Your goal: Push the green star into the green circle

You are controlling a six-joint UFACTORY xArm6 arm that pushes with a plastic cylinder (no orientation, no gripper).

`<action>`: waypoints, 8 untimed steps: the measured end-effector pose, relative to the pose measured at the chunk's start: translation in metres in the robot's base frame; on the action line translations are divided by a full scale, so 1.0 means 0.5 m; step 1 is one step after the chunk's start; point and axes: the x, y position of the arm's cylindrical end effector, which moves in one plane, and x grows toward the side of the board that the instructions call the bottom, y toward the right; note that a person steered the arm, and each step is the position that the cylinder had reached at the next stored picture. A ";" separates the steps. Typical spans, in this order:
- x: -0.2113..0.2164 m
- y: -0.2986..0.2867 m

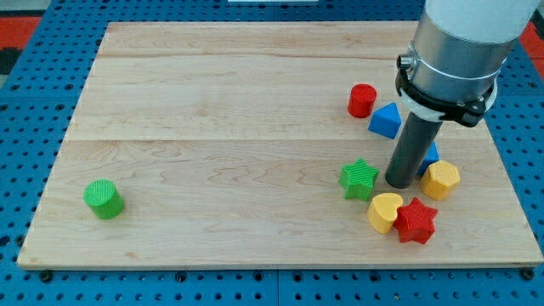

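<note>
The green star lies on the wooden board toward the view's right, below the middle. The green circle, a short cylinder, stands far off at the view's lower left. My tip rests on the board just to the right of the green star, a small gap between them. The rod rises from it to the arm's grey body at the view's top right.
A red cylinder and a blue block lie above the star. A yellow hexagon, a yellow heart and a red star crowd around my tip; another blue block is partly hidden behind the rod.
</note>
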 end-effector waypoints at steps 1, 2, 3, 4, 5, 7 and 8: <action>0.000 -0.060; -0.002 -0.150; -0.002 -0.249; -0.002 -0.308; -0.002 -0.320; -0.002 -0.240; 0.032 -0.241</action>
